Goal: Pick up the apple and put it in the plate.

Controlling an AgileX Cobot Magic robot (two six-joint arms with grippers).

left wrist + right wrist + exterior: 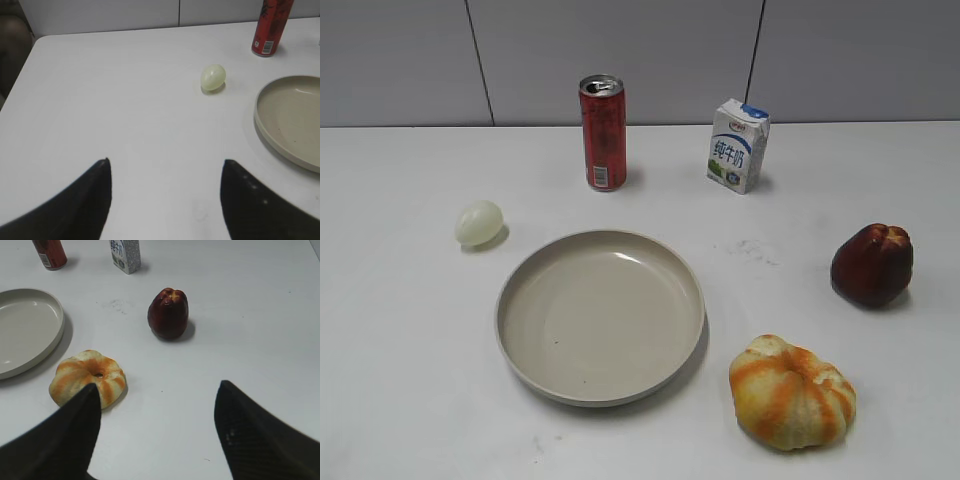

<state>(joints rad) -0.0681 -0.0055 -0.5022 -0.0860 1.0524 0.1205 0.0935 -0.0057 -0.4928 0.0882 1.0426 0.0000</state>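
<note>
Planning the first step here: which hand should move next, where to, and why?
Probably the right hand should advance toward the apple: its fingers are spread, nothing is held, and the apple stands upright ahead of it, apart from the plate.

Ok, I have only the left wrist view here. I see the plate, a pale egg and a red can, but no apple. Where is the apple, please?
Observer: In the exterior view the apple stands upright to the right of the plate, well apart from it.
Operator: Is something between them?
Observer: Not directly. An orange-and-yellow ribbed fruit lies nearer the camera, close to the plate's rim.
Operator: And the right gripper?
Observer: The right gripper is open and holds nothing. The apple is ahead of it.
</note>
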